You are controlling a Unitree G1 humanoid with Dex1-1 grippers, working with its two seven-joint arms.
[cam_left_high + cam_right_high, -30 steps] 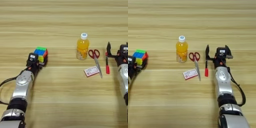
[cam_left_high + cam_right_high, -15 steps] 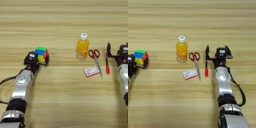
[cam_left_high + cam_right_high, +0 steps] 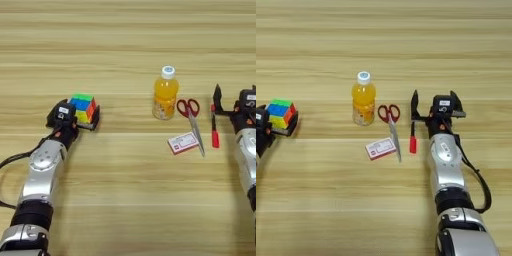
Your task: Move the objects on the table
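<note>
Spanning both views, the table [image 3: 125, 45] offered wide bare wood beyond and to the outer side of each gripper, and no table edge showed in either view.

1. Right gripper [image 3: 435, 103]: its two black fingers stood well apart, one just above the top end of the red pen [image 3: 413, 140], the other on the far side of the wrist block. It held nothing. The pen lay immediately to its inner side, running back alongside the forearm.
2. Left gripper [image 3: 80, 113]: its fingers sat on either side of the puzzle cube [image 3: 83, 107], opened wide and not gripping it, with the cube resting low on the wood.
3. Orange juice bottle [image 3: 165, 93]: upright, well inward of the right gripper and beyond the other small items.
4. Scissors [image 3: 391, 124]: between bottle and pen, handles near the bottle base, blades pointing back toward the robot.
5. Card packet [image 3: 380, 148]: flat, touching or just beside the blade tips.

Judged procedure: the cube should be carried with a firm squeeze and a small lift, since dragging could roll it out. Open wood lay on all sides of that gripper. The right side was tighter: any inward sweep risked nudging the pen into the scissors, so outward or forward paths looked safer.
</note>
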